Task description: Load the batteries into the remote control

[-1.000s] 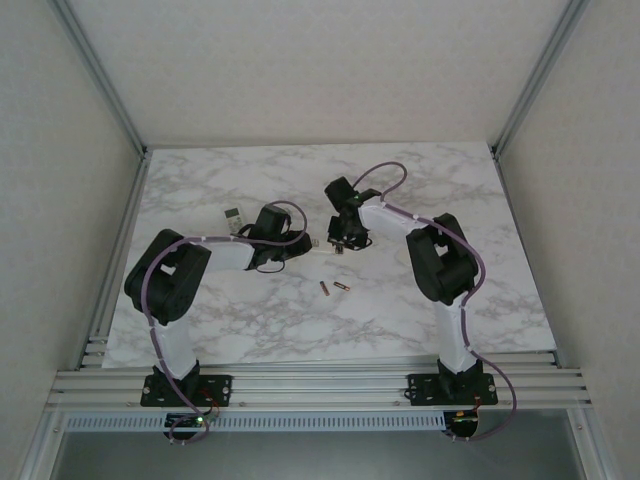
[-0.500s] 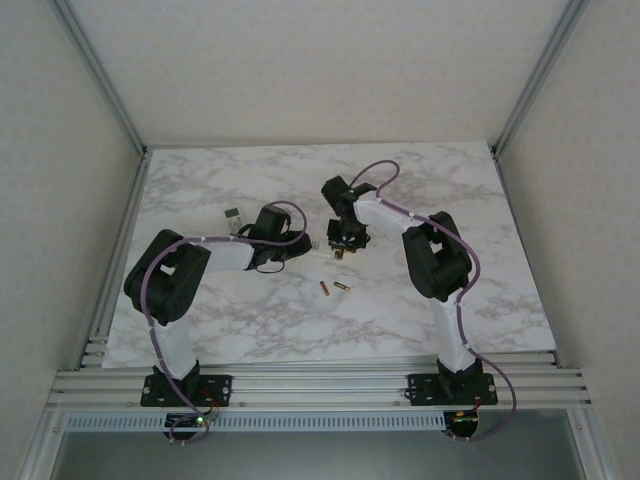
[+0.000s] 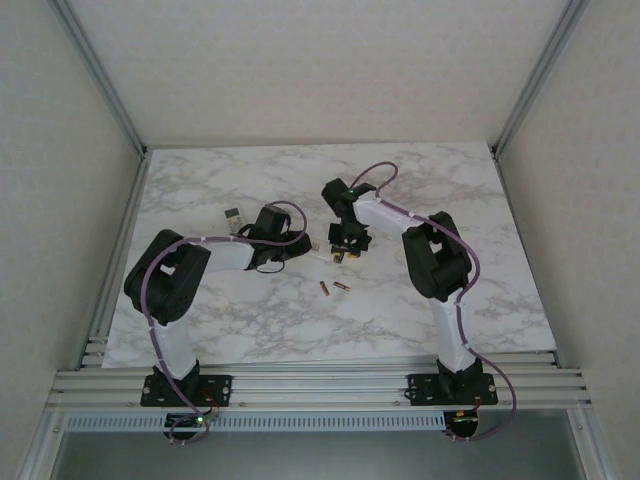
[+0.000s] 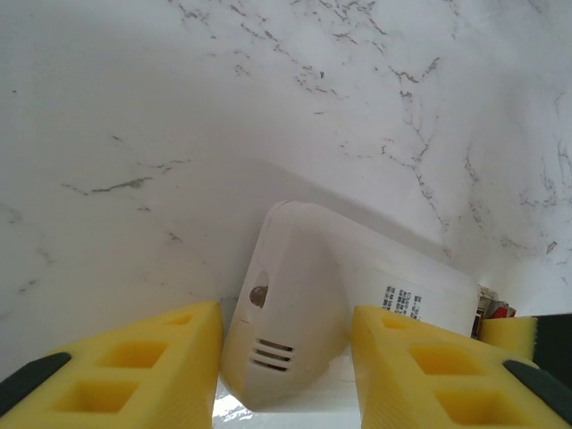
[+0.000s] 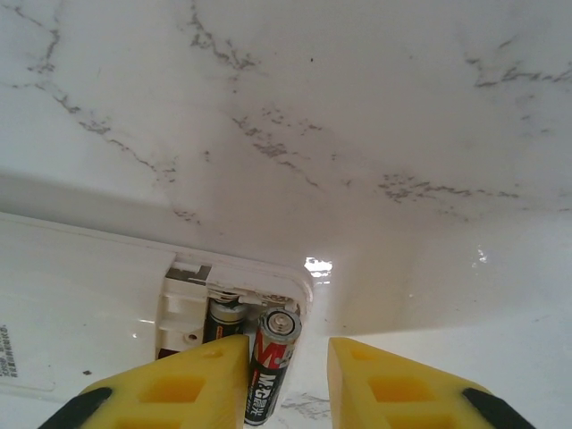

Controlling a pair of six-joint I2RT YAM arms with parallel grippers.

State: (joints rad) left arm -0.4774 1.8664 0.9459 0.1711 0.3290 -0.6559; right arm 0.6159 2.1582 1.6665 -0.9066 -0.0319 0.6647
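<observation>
From overhead I see both arms reaching to the middle of the marble table (image 3: pixel 450 200), their tips meeting at the remote control (image 3: pixel 314 244). The left claw (image 3: pixel 303 243) sits at its 9 o'clock end and the right claw (image 3: pixel 345 248) at its 3 o'clock end.

On the left wrist camera the remote control's rounded white end lies between the yellow fingers (image 4: pixel 134 366). Both pads look pressed against its sides, so I read the left claw as clenched on the remote control. A shadow falls on the marble behind it.

On the right wrist camera the battery bay (image 5: pixel 183 308) at the end of the remote control is uncovered. A seated battery (image 5: pixel 223 320) lies inside it. Just beside that, toward 3 o'clock, is a black battery (image 5: pixel 271 362) with a red label. Its metal tip is at the bay's rim, pointing to 12 o'clock, and its body runs toward 6 o'clock between the right claw's fingers (image 5: pixel 179 384). It lies along the 9 o'clock finger, and bare marble shows between it and the 3 o'clock finger. The right claw is released and is not pinching it.

Overhead again, two loose batteries (image 3: pixel 324 289) lie just beside each other at 6 o'clock from the remote control, apart from both claws. A small pale piece (image 3: pixel 233 216) with a dark end rests at 10 o'clock from the left claw; I cannot tell what it is.
</observation>
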